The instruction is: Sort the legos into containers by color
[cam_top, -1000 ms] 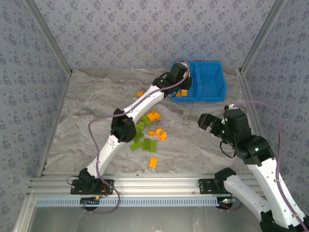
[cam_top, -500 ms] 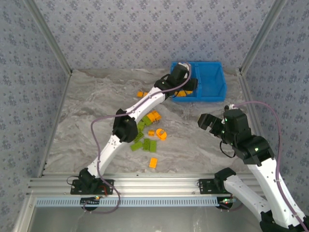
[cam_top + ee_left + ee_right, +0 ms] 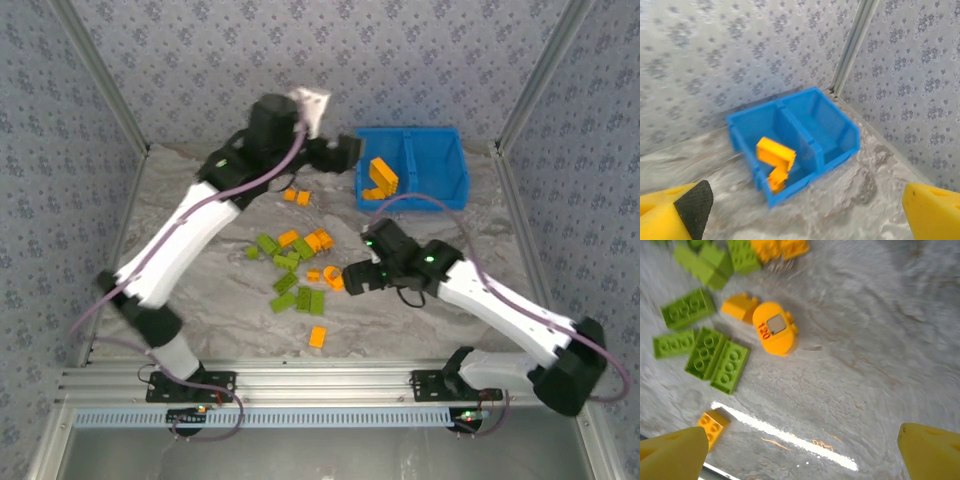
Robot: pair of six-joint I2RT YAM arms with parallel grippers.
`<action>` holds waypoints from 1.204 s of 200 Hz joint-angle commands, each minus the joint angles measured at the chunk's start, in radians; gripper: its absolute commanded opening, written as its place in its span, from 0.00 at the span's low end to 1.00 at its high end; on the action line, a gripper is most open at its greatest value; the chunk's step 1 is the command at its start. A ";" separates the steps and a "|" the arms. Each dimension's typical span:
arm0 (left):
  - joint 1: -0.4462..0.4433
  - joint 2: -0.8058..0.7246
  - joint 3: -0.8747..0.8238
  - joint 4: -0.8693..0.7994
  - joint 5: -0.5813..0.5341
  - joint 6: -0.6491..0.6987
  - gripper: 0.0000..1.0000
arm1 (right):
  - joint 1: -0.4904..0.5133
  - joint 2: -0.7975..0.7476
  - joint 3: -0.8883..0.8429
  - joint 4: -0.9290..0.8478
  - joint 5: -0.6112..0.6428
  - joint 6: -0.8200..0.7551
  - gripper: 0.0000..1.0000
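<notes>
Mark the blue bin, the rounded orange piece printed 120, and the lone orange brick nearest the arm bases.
blue bin point(image 3: 438, 168), top external view, bare floor of right compartment
rounded orange piece point(image 3: 775, 330), right wrist view, top face
lone orange brick point(image 3: 318, 336), top external view, top face

Tabletop point(image 3: 230, 330): grey-white surface with a marbled, stone-like pattern, forming the floor of the enclosure.
Back wall point(image 3: 330, 60): pale grey-blue panel covered in a small repeating floral print.
Left wall point(image 3: 45, 200): same floral print, slanting in towards the tabletop.
Right wall point(image 3: 595, 140): same floral print.
Corner posts point(image 3: 100, 72): two silver metal profiles where the side walls meet the back wall.
Near rail point(image 3: 320, 380): silver aluminium bar across the near edge, with a slotted strip below it.
Light: bright and even, with one white glare streak point(image 3: 785, 435) on the tabletop.
</notes>
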 commanded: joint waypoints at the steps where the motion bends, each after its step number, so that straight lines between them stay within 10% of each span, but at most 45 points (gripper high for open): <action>1: 0.037 -0.153 -0.278 -0.007 -0.046 0.051 0.99 | 0.030 0.132 0.046 0.090 0.007 -0.157 1.00; 70: 0.065 -0.647 -0.826 -0.139 -0.089 0.047 0.99 | 0.028 0.576 0.277 0.116 -0.056 -0.258 0.77; 144: 0.069 -0.828 -0.940 -0.134 -0.110 0.080 0.99 | 0.018 0.705 0.287 0.115 -0.013 -0.206 0.54; 241: 0.069 -0.826 -0.918 -0.139 -0.060 0.040 0.99 | 0.031 0.696 0.329 0.014 -0.061 -0.277 0.92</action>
